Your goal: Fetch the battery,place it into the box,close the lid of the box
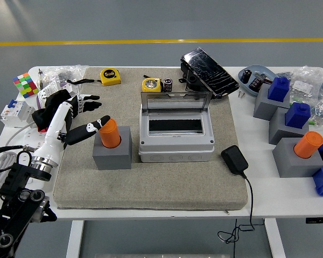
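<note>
You see the grey mat (151,183) carrying the box (175,141) with its lid (175,102) raised, then the grey holder (112,153) seating the orange battery (110,133); your left hand (78,115) hovers beside it, fingers spread, thumb near the battery

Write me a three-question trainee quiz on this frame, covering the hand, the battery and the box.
1. True or false: the box lid is shut.
2. The orange battery on the mat stands in: A) a grey holder B) the blue bowl C) the box
3. Which hand is beside that battery, and is it gripping it?

Key
1. False; the lid stands raised and the box shows open.
2. A
3. The left hand; its fingers are spread, with a fingertip at the battery's top and no grasp yet.
</note>
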